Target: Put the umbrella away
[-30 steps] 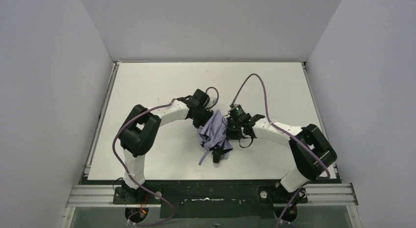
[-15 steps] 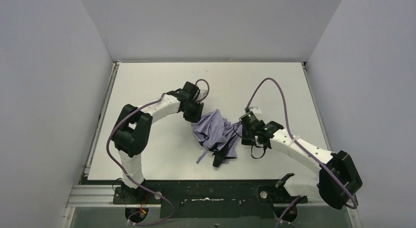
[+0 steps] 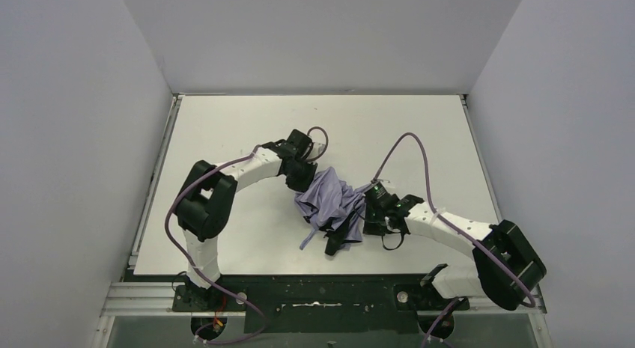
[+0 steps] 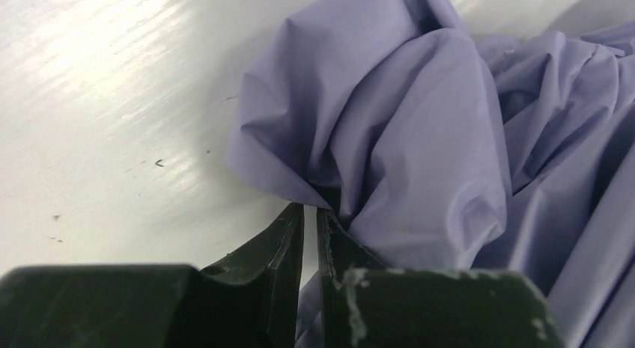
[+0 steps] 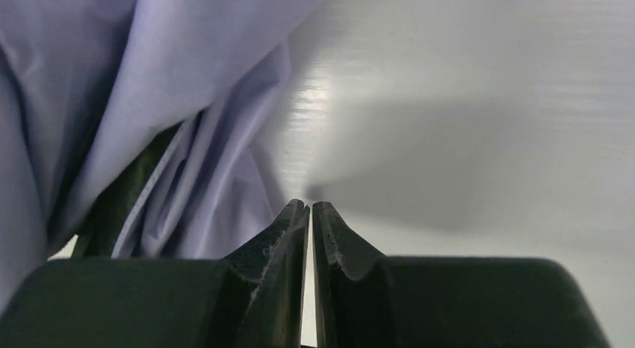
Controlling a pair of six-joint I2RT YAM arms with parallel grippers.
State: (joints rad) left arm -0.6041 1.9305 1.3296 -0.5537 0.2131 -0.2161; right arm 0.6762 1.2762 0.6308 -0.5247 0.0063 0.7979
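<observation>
Although the umbrella (image 3: 328, 202) is collapsed, with no canopy spread, it is far from put away: it lies as a crumpled lavender heap on the table (image 3: 225, 123), near the middle and toward the near edge, between the two arms. Its cloth bulges in loose folds instead of being wrapped round the shaft. The thick black handle pokes out at the near end, and a thin lavender strip (image 3: 307, 239) trails loose beside it; whether that is the closing strap or the wrist loop I cannot tell. No sleeve, bag or bin shows anywhere. By my reading the job is about midway, with gathering and wrapping the cloth and fastening it left to do. The left claw (image 4: 309, 212) has its fingers pressed almost together, tips right against a fold at the far-left side of the heap. Whether a sliver of cloth is caught between them I cannot tell. The right claw (image 5: 309, 206) is likewise pressed together, with only a hairline gap. It pinches nothing, and its tips sit low over bare table just beside the cloth's right edge. No brand, label or legible writing appears on the umbrella, the arms or the table in any view.
</observation>
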